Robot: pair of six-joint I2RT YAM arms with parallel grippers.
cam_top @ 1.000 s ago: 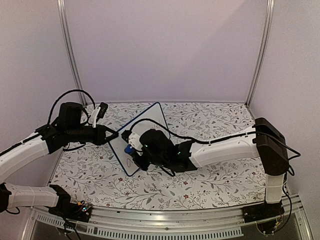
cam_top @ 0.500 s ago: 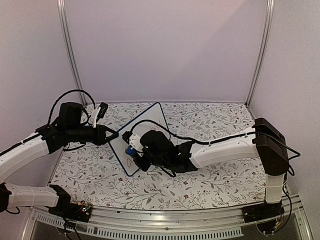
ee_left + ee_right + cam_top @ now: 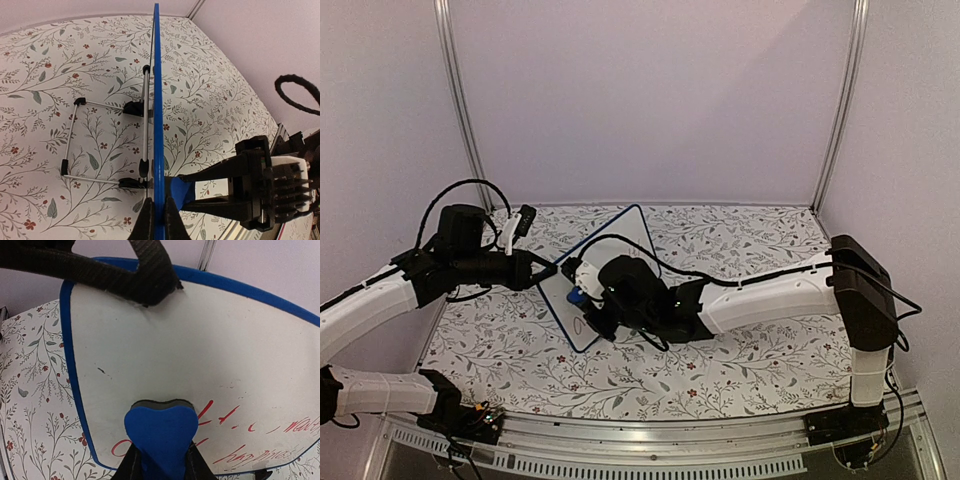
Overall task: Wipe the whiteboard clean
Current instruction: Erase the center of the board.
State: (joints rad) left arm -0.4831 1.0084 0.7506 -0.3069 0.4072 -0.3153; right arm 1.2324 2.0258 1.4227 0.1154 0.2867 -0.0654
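Between the fingers of your right gripper (image 3: 160, 462) sits a blue eraser (image 3: 161, 432), pinched from both sides. Its grey-edged far end is pressed against the white face of the whiteboard (image 3: 210, 350). The contact falls low on the board in the right wrist view, left of the middle of its width. Red writing (image 3: 250, 440) lies just beside the eraser, running off to the right along the lower edge, with another red stroke just to its left. The rest of the face above the eraser looks white apart from a small dark speck (image 3: 101, 371).

Your left gripper (image 3: 159, 222) is closed on the whiteboard's dark-blue rim, one finger on each face, so you see the board edge-on in the left wrist view. Behind the board, a wire stand (image 3: 107, 145) with black feet rests on the floral table cover (image 3: 60, 60).

From above, the whiteboard stands propped at a steep tilt on the left-middle part of the table. It sits directly between your two grippers, the left one at its left edge and the right one at its front face.
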